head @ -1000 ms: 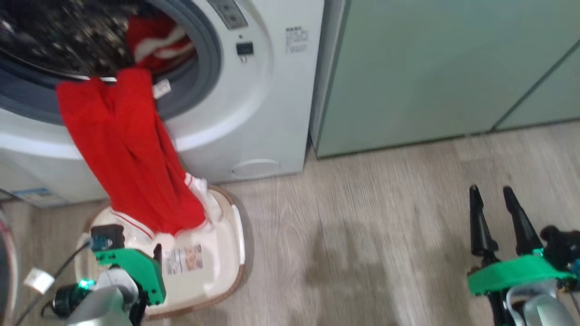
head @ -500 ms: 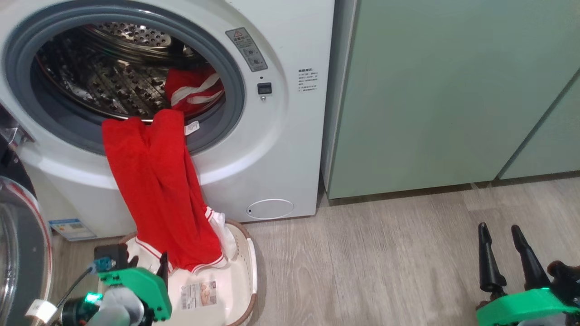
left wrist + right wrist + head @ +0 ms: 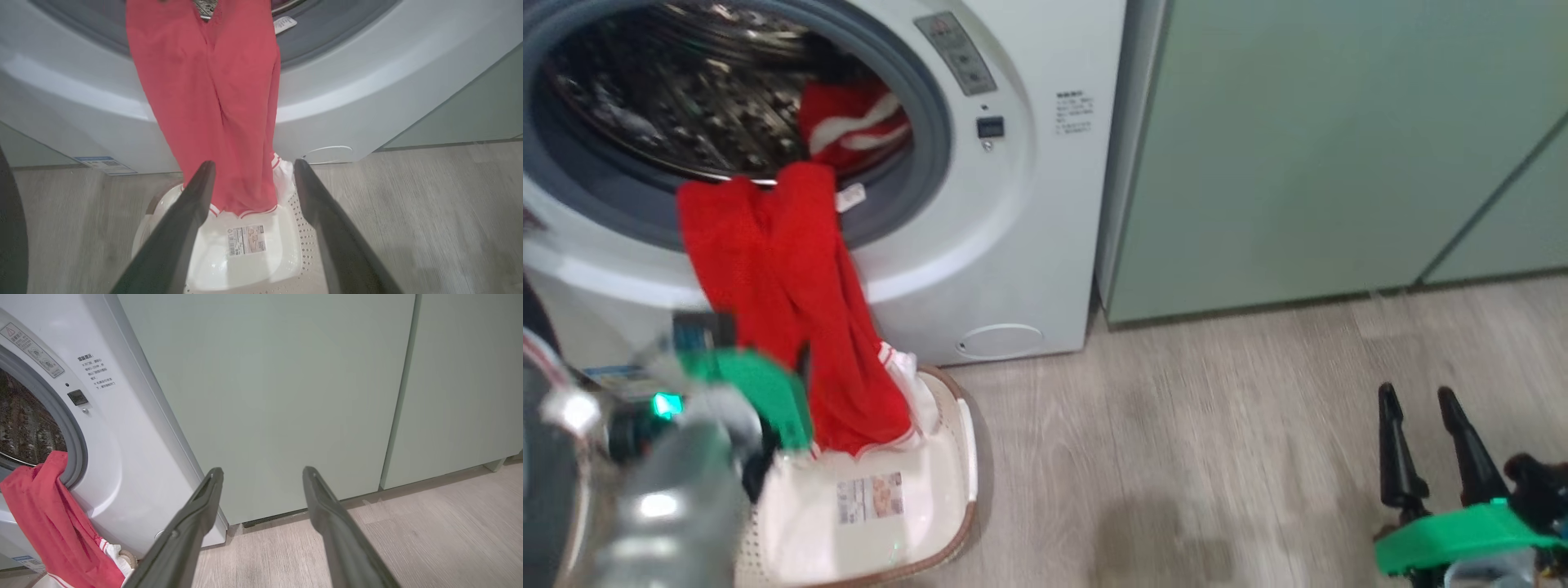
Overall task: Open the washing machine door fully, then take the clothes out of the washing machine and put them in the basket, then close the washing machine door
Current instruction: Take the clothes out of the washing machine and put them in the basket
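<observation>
The washer (image 3: 1021,245) stood with its mouth uncovered. The door (image 3: 9,228) showed as a dark curved edge at the left side of the left wrist view. One of the clothes (image 3: 792,310), a long red piece, hung out over the grey gasket (image 3: 923,147) and down the white front. Its white-trimmed lower end lay inside the basket (image 3: 960,490). A white tag (image 3: 849,198) sat by its upper edge at the gasket. A second red piece (image 3: 854,122) with white bands lay inside the drum (image 3: 670,90), at its right side. The basket stood on the floor (image 3: 1217,457) against the washer's foot, below the mouth. A label (image 3: 870,496) lay on its bottom just in front of the red hem.

The left claw (image 3: 253,163) was spread wide and held nothing. In its wrist view its two fingers (image 3: 192,204) framed the lower part of the hanging piece, above the basket; whether they touched cloth could not be told. In head view that arm was a blur at the lower left, in front of the basket's left side. The right claw (image 3: 1417,396) was spread too and empty. It was well off to the right over the floor, pointing toward the pale green cabinets (image 3: 1339,147) beside the washer.
</observation>
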You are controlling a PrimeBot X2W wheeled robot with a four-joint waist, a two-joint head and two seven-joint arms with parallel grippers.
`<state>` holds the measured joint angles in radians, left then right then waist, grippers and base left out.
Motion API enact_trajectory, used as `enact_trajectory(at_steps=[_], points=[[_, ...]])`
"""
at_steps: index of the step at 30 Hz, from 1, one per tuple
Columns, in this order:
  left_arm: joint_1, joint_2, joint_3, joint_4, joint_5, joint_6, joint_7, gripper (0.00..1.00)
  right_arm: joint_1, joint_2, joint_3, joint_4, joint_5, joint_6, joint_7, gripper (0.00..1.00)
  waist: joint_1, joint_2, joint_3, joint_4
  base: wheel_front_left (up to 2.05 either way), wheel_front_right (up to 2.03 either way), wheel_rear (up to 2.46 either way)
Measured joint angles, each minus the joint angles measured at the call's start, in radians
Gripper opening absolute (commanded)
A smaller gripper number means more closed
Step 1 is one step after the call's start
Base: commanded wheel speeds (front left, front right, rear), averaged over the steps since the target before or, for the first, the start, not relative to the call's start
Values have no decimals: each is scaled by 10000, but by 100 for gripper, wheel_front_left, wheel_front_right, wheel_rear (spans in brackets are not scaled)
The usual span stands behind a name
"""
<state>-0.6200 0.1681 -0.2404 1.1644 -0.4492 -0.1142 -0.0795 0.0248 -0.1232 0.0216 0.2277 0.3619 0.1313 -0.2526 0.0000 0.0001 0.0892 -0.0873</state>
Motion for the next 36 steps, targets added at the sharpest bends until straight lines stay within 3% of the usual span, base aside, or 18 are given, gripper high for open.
enact_trajectory(at_steps=[8, 17, 25, 32, 33, 34, 36], points=[[-2267, 583, -127, -27, 8, 188, 2311, 100, -579, 230, 159, 0, 0, 0, 0, 100, 0, 0, 816, -475, 0, 0, 0], [-4394, 1396, -307, -90, 176, 178, 4088, 100, -1484, 395, 445, 4, 2, 0, 0, 100, 1, 0, 1936, -1057, 0, 0, 0], [-5627, 2428, -337, 245, 232, 180, 5377, 100, -2204, 616, 823, 38, 94, 0, 0, 100, 1, -1, 3206, -1869, 0, 0, 0], [-5936, 2692, -336, 759, 115, 88, 6234, 100, -2395, 660, 928, 100, 180, 0, 0, 100, 1, -1, 3813, -2402, 0, 0, 0], [-5931, 2692, -330, 817, 48, 88, 6322, 64, -2404, 665, 928, 121, 180, 0, 0, 100, 1, -1, 3854, -2434, 0, 0, 0], [-5919, 2679, -314, 836, -21, 88, 6337, 0, -2414, 673, 918, 130, 180, 0, 0, 100, 1, -1, 3878, -2446, 0, 0, 0], [-5914, 2650, -309, 840, -92, 86, 6276, 0, -2472, 686, 895, 140, 180, 0, 0, 100, 1, -1, 3870, -2410, 0, 0, 0]])
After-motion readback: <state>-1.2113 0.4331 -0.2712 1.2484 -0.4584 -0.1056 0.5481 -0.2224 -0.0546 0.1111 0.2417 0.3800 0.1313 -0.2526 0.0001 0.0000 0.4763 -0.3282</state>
